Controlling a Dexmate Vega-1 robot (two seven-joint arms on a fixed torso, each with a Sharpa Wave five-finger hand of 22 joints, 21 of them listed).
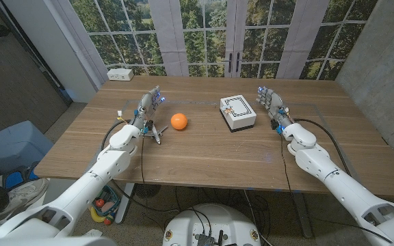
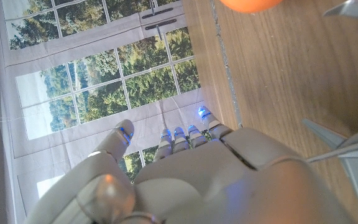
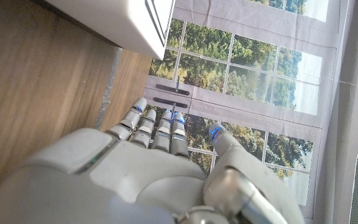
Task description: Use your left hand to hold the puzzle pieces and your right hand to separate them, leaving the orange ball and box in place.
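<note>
The puzzle pieces (image 1: 154, 131), a small silvery shape like a toy airplane, lie on the wooden table left of the orange ball (image 1: 178, 121). In the left wrist view the pieces (image 2: 347, 155) show beside my hand and the ball (image 2: 247, 4) farther off. My left hand (image 1: 149, 102) is raised just behind the pieces, fingers apart and pointing forward, holding nothing; its palm (image 2: 185, 180) shows in its wrist view. The white box (image 1: 237, 113) sits right of centre, its side (image 3: 123, 22) near my right hand (image 3: 154, 168). That right hand (image 1: 271, 101) stands beside the box, fingers forward, holding nothing.
A white power strip (image 1: 120, 74) lies at the table's far left corner. Black cables run along both forearms. A blue bin (image 1: 12, 147) stands on the floor to the left. Bare wood (image 1: 211, 154) stretches across the near half of the table.
</note>
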